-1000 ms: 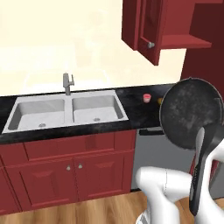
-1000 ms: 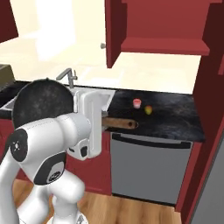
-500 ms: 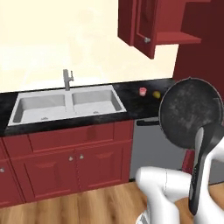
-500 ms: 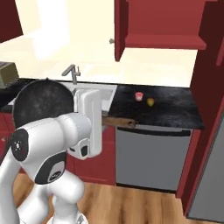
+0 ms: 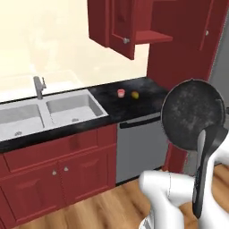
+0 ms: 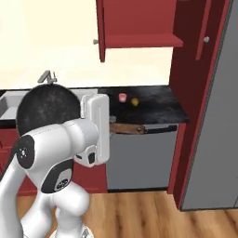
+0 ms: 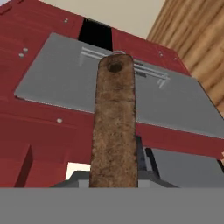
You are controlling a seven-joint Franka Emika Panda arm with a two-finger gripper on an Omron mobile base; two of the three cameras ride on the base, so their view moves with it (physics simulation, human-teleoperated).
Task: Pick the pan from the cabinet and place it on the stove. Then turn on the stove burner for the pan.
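The jaws [image 7: 116,173] are clamped on the slim brown wooden handle of the round dark grey speckled pan [image 5: 193,114]; it is held upright at the frame's right, clear of the black worktop [image 5: 134,103]; the dark red wall cabinet [image 5: 120,26] hangs open, upper centre.

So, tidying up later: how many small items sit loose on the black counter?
2, both right of the sink: a small red cup and a yellow fruit beside it. The arm may hide more.
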